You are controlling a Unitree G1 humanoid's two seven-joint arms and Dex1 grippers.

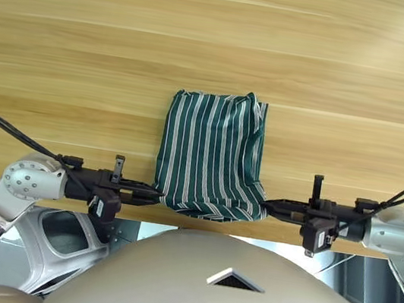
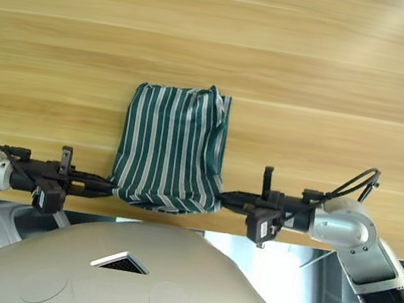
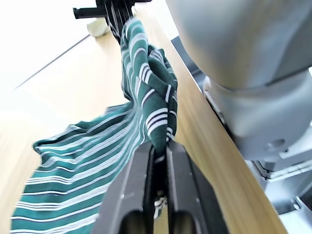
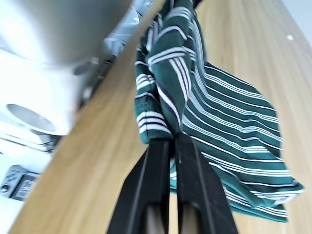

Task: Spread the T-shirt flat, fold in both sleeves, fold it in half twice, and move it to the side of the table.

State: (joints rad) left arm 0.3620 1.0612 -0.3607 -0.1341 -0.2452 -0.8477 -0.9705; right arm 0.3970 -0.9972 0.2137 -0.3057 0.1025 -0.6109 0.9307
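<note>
Left wrist view: the left claw is clenched on a bunched corner of the shirt, with the green-and-white striped cloth pinched between its two dark fingers. The right claw is clamped the same way on the opposite corner. Both claws sit low at the near edge of the tabletop, pointing in toward each other, and the shirt's near hem sags in a curve between them. Beyond that hem the shirt lies as a narrow folded panel running away from the near edge toward the tabletop's middle. Its far end is flat but slightly rumpled at one corner. The sleeves look already tucked in, so a half fold seems to be the step in hand. The main risk is the grip: each claw appears to hold only a small gather of stacked layers, and an inner layer could slide out when the hem is carried. If one arm moves ahead of the other, the fold would land skewed. If the hem is not raised enough, the panel would drag and wrinkle. The hem also sits right at the tabletop's near edge, so any slack let go there could spill off it.
</note>
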